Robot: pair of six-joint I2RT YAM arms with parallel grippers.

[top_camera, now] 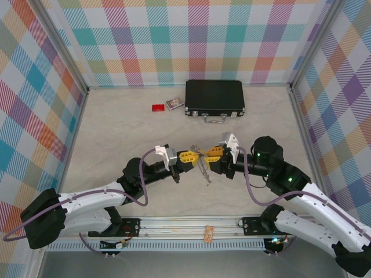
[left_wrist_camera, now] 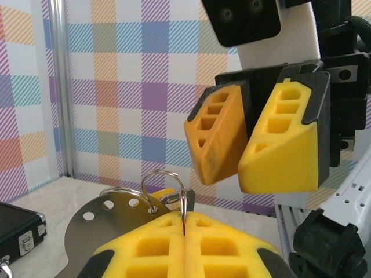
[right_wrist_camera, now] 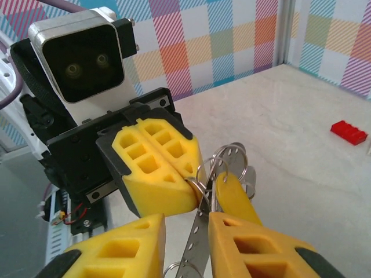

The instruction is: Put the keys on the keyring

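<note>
Arms meeting mid-table now. My left gripper (top_camera: 191, 156) is pressed tight together, pinching the keyring (left_wrist_camera: 184, 202) by its wire right at the fingertips, well up off the table (top_camera: 116, 133). My right gripper (left_wrist_camera: 243, 174) faces it just beside the ring, jaws spread and, as far as I can see, gripping nothing. From the right wrist a metal strip runs through the gap between its fingers, but I can't tell that either finger touches it.

Progress looks good. The silver key (left_wrist_camera: 98, 223) hangs at the ring with the wire passing a hole in its head, and the yellow-headed key (right_wrist_camera: 235, 194) dangles alongside. I judge both are on or very nearly on, though I can't tell whether the yellow one is fully threaded. What's left, I'd say, is confirming that and setting the bunch down.
</note>
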